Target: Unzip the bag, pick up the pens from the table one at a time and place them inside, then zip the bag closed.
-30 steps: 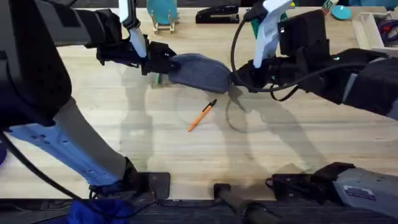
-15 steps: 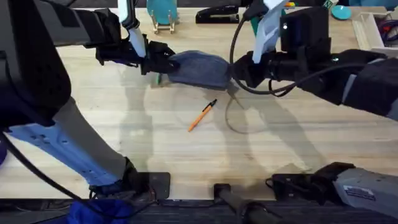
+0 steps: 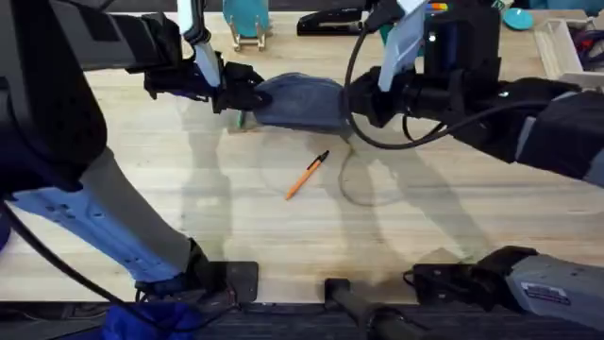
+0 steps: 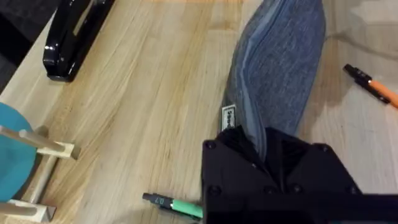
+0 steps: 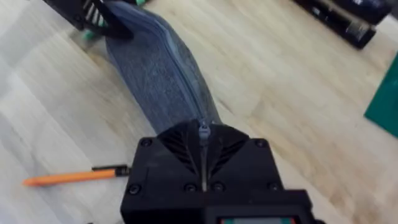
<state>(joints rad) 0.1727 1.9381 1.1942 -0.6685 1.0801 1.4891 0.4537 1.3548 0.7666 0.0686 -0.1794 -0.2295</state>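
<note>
Left claw [image 3: 247, 96] and right claw [image 3: 357, 102] pinch opposite bag [image 3: 300, 102] ends.

Bag across the table's far middle, pens nearer.
The bag [image 3: 300, 102] is held above the table [image 3: 189, 189]; one pen [image 3: 308, 176] lies before it, another [image 4: 177, 205] at its left end.

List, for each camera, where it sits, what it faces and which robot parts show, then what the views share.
Overhead: above the arm bases, looking down and forward at the table; both arms reach to the bag.
Left wrist: on the left arm, facing the bag; left tool shut on its end.
Right wrist: on the right arm; right tool at the zipper end.
Shared: bag, orange pen.
</note>
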